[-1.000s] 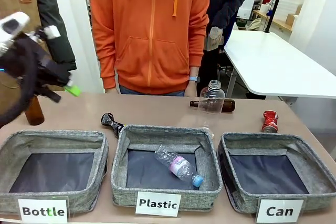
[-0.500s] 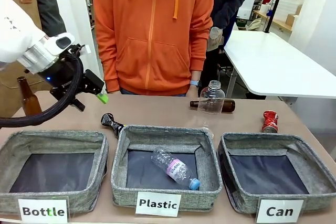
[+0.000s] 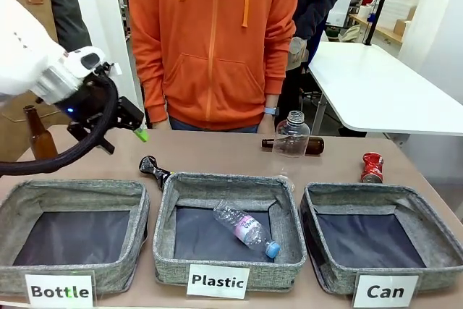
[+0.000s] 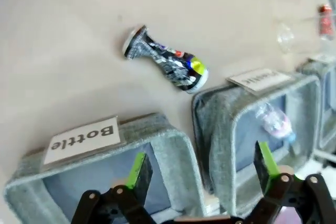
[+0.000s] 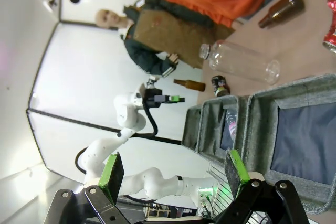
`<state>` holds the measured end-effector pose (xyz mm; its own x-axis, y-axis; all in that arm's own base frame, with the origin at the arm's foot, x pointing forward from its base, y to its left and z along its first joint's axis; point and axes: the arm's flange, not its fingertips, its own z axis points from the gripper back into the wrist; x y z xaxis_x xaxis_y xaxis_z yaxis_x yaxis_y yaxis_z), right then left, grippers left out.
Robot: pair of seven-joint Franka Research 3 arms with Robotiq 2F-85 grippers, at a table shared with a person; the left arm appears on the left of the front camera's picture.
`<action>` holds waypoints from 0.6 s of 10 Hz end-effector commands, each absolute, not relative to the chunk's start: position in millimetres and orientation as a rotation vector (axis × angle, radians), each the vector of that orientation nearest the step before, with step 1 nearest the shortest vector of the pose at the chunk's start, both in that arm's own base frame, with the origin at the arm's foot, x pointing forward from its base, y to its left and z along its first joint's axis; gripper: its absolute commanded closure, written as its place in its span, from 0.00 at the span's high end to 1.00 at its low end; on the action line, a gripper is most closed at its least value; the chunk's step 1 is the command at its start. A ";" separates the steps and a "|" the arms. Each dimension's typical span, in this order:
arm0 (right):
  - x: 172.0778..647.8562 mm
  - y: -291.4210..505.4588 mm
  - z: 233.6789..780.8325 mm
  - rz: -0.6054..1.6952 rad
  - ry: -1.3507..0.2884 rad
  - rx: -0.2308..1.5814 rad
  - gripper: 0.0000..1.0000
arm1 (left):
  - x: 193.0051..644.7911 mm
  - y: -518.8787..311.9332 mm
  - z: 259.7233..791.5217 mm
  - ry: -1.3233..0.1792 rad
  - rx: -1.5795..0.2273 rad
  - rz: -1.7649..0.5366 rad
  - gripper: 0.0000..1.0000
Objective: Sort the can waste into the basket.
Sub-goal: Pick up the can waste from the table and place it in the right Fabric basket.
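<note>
Left fingers [image 3: 141, 134] shifted right, black can [image 3: 150, 166] part-hidden

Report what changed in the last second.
The left gripper, open and empty, swung in from the table's left edge toward the middle. The plastic bottle rocked inside the Plastic bin. The black can, red can and Can basket stayed put.

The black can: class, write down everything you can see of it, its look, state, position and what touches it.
The black can is crushed metal, black and silver with small coloured flecks of print, pinched narrow at the waist, with a flared silver end. It lies on its side on the table, behind the gap between the Bottle bin and the Plastic bin. Its dark end sits at the Plastic bin's rear corner; whether they touch is unclear. Nothing holds it.
</note>
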<state>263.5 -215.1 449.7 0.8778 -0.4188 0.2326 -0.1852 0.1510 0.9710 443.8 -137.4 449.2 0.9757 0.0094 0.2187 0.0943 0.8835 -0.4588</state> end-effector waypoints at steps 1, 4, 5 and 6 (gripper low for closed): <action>264.1 -217.4 450.9 -0.154 -0.538 1.430 1.00 | 453.6 -178.7 444.4 -0.185 -0.386 0.160 1.00; 264.1 -217.4 450.9 -0.154 -0.538 1.430 1.00 | 476.0 -216.5 433.2 -0.265 -0.204 0.380 1.00; 264.1 -217.4 450.9 -0.154 -0.538 1.430 1.00 | 470.8 -211.9 433.5 -0.265 -0.204 0.356 1.00; 264.1 -217.4 450.9 -0.154 -0.538 1.430 1.00 | 455.8 -192.1 443.5 -0.223 -0.254 0.302 1.00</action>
